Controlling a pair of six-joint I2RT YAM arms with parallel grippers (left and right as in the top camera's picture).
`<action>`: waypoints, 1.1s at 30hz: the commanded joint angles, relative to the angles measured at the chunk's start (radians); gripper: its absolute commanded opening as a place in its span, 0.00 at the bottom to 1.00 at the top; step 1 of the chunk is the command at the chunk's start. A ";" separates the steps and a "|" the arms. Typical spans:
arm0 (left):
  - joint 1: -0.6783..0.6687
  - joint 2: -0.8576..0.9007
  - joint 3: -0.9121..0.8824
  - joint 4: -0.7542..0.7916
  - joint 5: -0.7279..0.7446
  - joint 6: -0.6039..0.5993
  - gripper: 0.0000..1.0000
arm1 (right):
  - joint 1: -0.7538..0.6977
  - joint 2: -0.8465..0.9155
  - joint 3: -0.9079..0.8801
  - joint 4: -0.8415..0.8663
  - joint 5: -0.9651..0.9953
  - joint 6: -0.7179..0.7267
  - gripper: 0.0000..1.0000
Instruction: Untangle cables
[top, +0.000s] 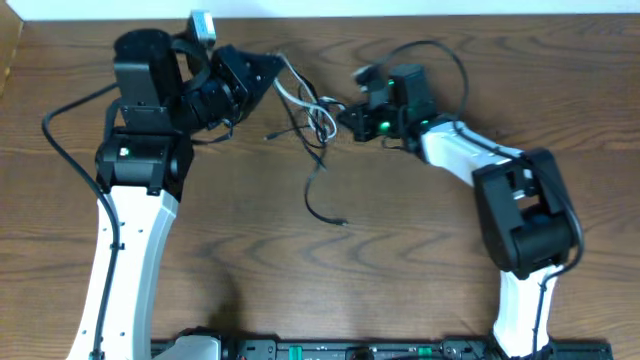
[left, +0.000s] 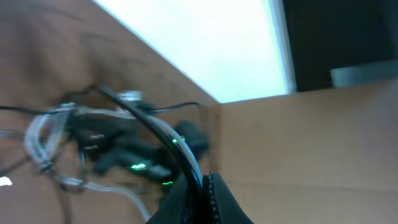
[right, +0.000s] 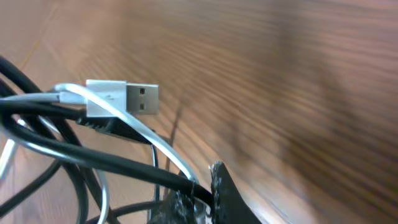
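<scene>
A white cable (top: 318, 115) and a black cable (top: 317, 190) hang tangled between my two grippers above the wooden table. My left gripper (top: 268, 68) is shut on both cords; in the left wrist view they run out from between its fingers (left: 202, 186). My right gripper (top: 350, 117) is shut on the black and white cords (right: 196, 183). The white cable's USB plug (right: 121, 98) floats just in front of the right fingers. The black cable's loose end (top: 343, 221) trails onto the table.
The wooden table (top: 400, 250) spreads below. A pale wall edge runs along the table's far side (top: 400, 8). Thick black arm wires loop by the left arm (top: 55, 130) and above the right wrist (top: 445, 55).
</scene>
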 joint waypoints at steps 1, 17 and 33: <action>0.002 -0.002 0.014 -0.123 -0.190 0.152 0.08 | -0.052 -0.132 0.005 -0.080 -0.013 -0.033 0.01; -0.007 0.345 -0.027 -0.274 -0.026 0.542 0.53 | -0.096 -0.366 0.005 -0.404 -0.174 -0.158 0.01; -0.142 0.447 -0.027 0.129 0.141 0.732 0.57 | -0.106 -0.411 0.005 -0.446 -0.224 -0.202 0.01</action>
